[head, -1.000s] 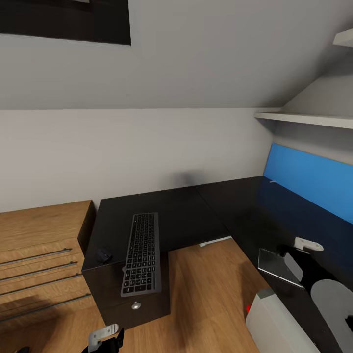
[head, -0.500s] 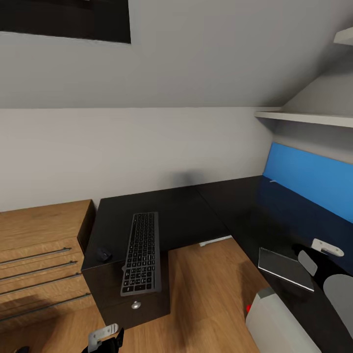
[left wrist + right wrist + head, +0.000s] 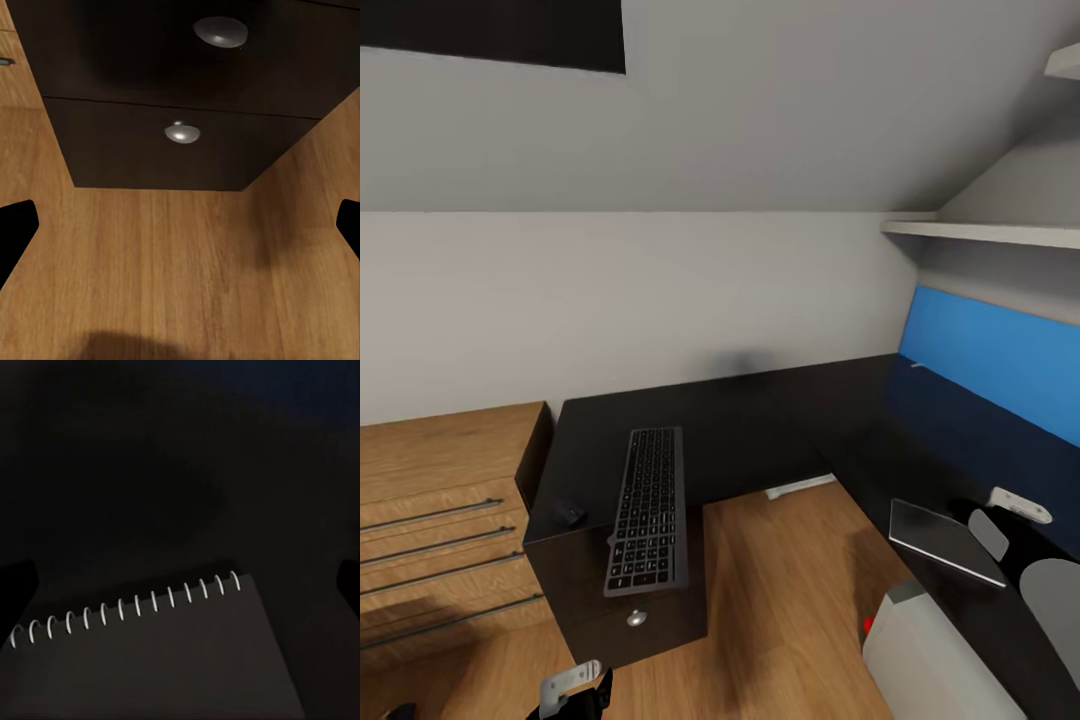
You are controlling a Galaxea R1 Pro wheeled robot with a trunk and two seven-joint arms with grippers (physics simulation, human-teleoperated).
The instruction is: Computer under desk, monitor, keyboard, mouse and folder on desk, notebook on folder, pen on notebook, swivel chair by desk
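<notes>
1. Against the wall on the far left stands a light wooden drawer unit (image 3: pixel 440 520) with long metal handles, right beside the end of the desk (image 3: pixel 740 440).
2. A small dark mouse (image 3: pixel 569 512) sits on the black desk top near its left edge, just left of the keyboard (image 3: pixel 648 510).
3. The keyboard lies lengthwise over the drawer end of the desk, its near end jutting a little past the front edge above a silver knob (image 3: pixel 636 619).
4. The left gripper (image 3: pixel 180 225) hangs low in front of the black drawers, over the wooden floor (image 3: pixel 780 600); its two finger tips sit wide apart with nothing between them.
5. The desk turns the corner and runs along the right wall under a blue panel (image 3: pixel 990 360) and a white shelf (image 3: pixel 980 234).
6. The notebook (image 3: pixel 943 540) lies flat on that right-hand stretch of desk; the right wrist camera shows its white spiral binding.
7. The right gripper (image 3: pixel 180 577) is poised over the notebook, finger tips spread well apart and holding nothing; I cannot tell whether it touches the cover.
8. At the bottom right, a pale grey-white slab with a small red light, the monitor (image 3: pixel 940 660), leans at the desk's near edge
</notes>
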